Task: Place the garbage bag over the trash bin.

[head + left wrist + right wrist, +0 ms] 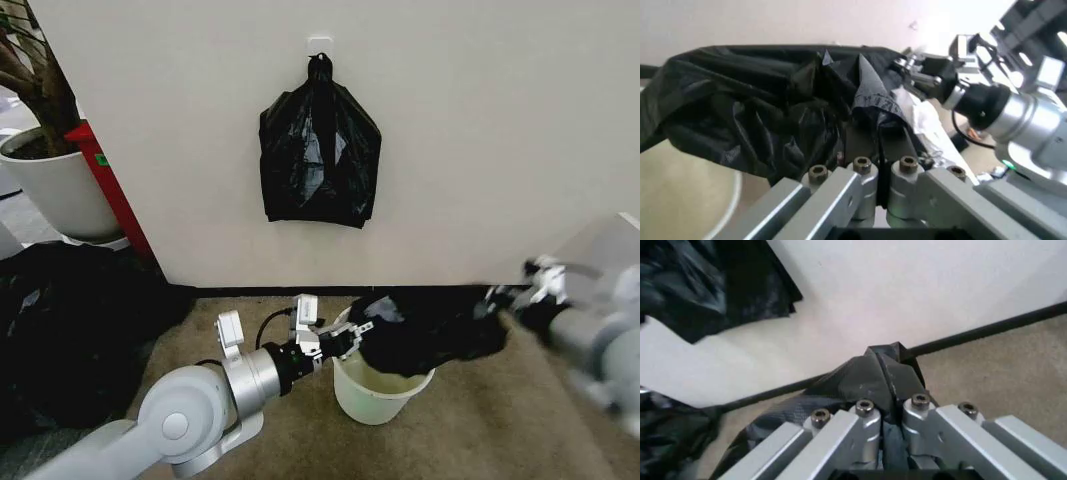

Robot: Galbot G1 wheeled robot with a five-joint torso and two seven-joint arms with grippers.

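The garbage bag [430, 338], thin glossy black plastic, hangs stretched between my two grippers just above the trash bin [378, 392], a small cream-white bucket on the carpet. The bag covers the far and right part of the bin's rim, while the near inside still shows. At the bag's left edge, by the bin's left rim, my left gripper [352, 338] is shut on the plastic. The left wrist view shows that gripper [878, 126] pinching a fold of the bag [760, 110]. My right gripper [497, 299] holds the bag's right end, shut on a bunched peak of it [888, 371].
A thicker black bag bundle [320, 150] hangs from a wall hook straight behind the bin. A large dark heap of bags [70, 330] lies on the floor at the left. A white plant pot [58, 185] and a red panel [112, 190] stand beyond it.
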